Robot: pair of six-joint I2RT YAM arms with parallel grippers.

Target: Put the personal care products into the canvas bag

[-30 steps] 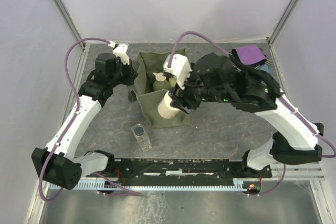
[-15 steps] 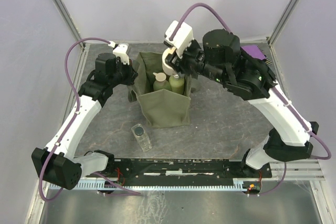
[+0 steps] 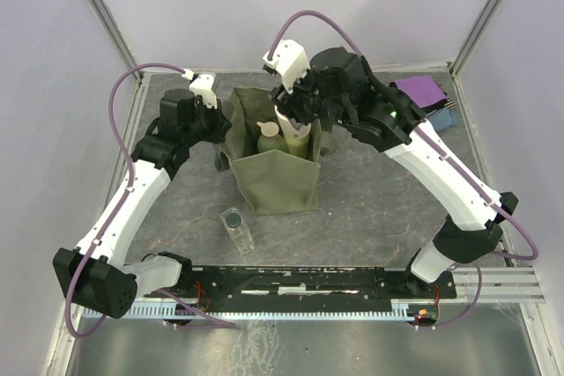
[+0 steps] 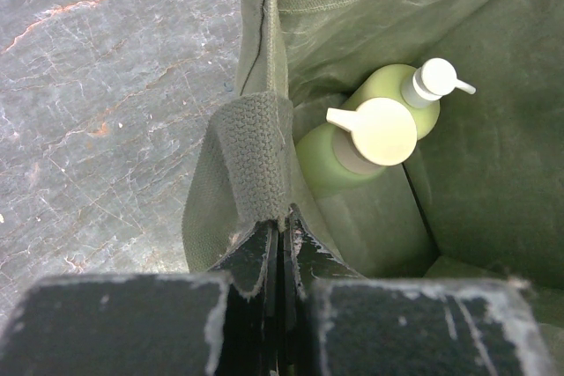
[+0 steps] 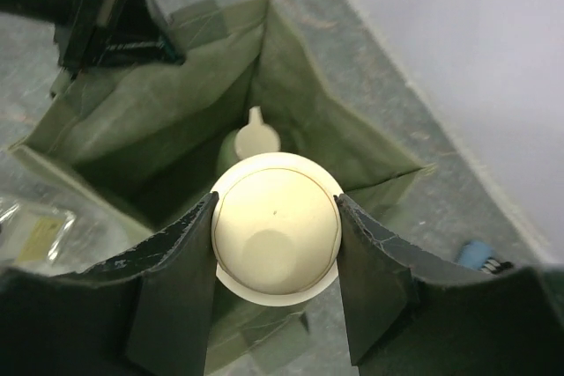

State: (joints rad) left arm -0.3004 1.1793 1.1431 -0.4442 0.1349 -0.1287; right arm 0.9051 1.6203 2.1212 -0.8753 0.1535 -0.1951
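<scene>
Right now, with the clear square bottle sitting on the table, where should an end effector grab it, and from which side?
The clear square bottle seems to stand cap-up, apart from the canvas bag. Probably come from above and close across two opposite flat sides, just below the dark cap.

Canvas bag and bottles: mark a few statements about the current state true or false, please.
1. The left gripper is shut on the bag handle. True.
2. The right gripper is empty. False: it holds the cream bottle above the open bag.
3. The pump bottle and the peach-capped bottle are inside the bag. True.
4. The clear bottle is in the bag. False: it is on the table, in front of the bag.
</scene>
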